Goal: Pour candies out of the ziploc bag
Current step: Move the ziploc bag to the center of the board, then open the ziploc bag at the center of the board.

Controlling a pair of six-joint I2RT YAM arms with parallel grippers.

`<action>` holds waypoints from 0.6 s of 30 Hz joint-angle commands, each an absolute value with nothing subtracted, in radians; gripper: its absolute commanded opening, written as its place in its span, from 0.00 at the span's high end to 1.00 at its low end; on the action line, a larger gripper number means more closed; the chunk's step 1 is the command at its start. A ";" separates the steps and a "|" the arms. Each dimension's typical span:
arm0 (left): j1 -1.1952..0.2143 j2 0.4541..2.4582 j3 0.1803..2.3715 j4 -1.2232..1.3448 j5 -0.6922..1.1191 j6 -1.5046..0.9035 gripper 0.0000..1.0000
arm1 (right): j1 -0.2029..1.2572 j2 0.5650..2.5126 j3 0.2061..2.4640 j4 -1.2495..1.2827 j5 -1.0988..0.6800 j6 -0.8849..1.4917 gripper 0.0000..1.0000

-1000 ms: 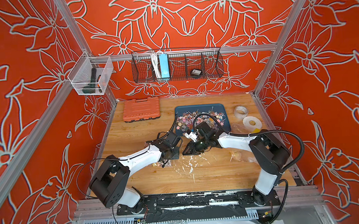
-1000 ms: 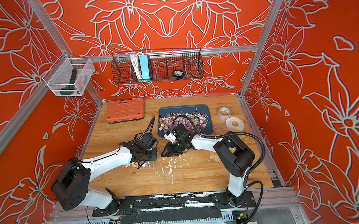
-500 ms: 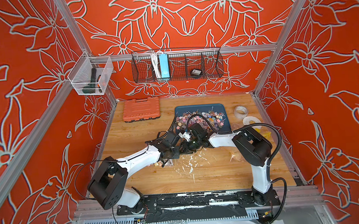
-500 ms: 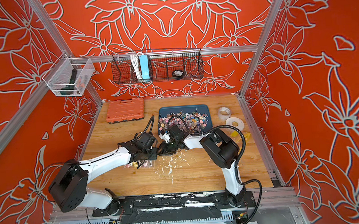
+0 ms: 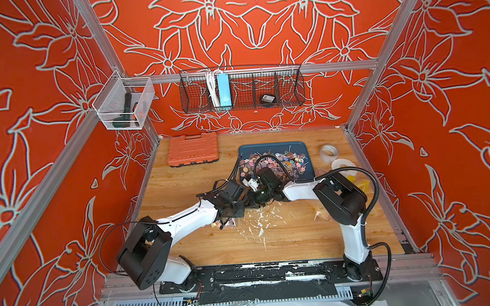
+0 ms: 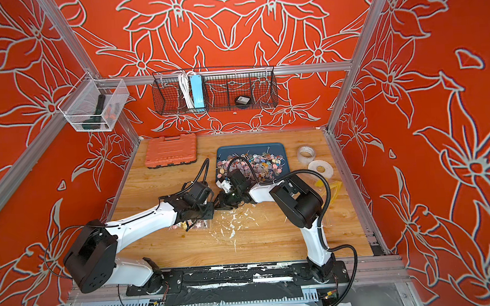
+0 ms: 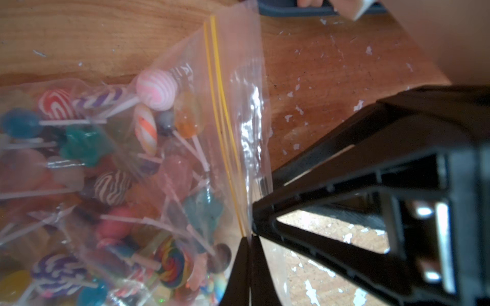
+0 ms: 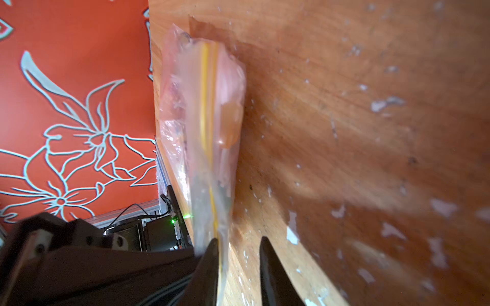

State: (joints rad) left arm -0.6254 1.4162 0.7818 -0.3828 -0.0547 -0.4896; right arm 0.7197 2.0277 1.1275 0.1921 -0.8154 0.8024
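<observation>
Left gripper [image 7: 249,237]: clamped shut on ziploc bag [image 7: 185,79] lip. The bag, with candies [image 7: 114,185] inside, lies mid-tabletop. Right gripper [image 8: 238,242]: jaws narrowly apart, lip seemingly between them, unclamped. Advised: pinch one layer beyond yellow seal [image 7: 220,119], then part gently.

Glossy plastic bag [image 7: 238,92], scuffed wooden table [image 7: 331,66]

White arms [image 5: 189,218], black joints [image 5: 145,253], cables [image 5: 374,180]
</observation>
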 commanded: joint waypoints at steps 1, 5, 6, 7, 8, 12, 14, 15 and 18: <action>-0.625 1.396 0.775 -0.358 -0.023 -0.471 1.00 | 0.727 2.043 1.165 0.206 -0.801 0.811 0.73; -0.624 1.398 0.770 -0.354 -0.021 -0.471 1.00 | 0.727 2.042 1.178 0.194 -0.798 0.808 0.74; -0.624 1.397 0.770 -0.354 -0.023 -0.472 1.00 | 0.727 2.043 1.178 0.191 -0.798 0.806 0.74; -0.624 1.397 0.770 -0.353 -0.026 -0.474 1.00 | 0.727 2.045 1.176 0.187 -0.796 0.803 0.74; -0.624 1.395 0.770 -0.354 -0.028 -0.473 1.00 | 0.730 2.044 1.173 0.184 -0.795 0.801 0.74; -0.624 1.388 0.774 -0.361 -0.047 -0.475 1.00 | 0.737 2.054 1.156 0.191 -0.795 0.800 0.75; -0.624 1.388 0.776 -0.366 -0.057 -0.475 1.00 | 0.741 2.060 1.148 0.198 -0.798 0.802 0.76; -0.624 1.388 0.778 -0.368 -0.061 -0.476 1.00 | 0.743 2.060 1.144 0.202 -0.799 0.803 0.76; -0.621 1.392 0.779 -0.370 -0.066 -0.476 1.00 | 0.748 2.061 1.137 0.207 -0.799 0.804 0.77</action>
State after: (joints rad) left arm -0.6250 1.4147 0.7712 -0.3763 -0.0544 -0.4870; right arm 0.7345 2.0369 1.1507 0.1970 -0.8082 0.8059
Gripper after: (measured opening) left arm 0.046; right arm 0.235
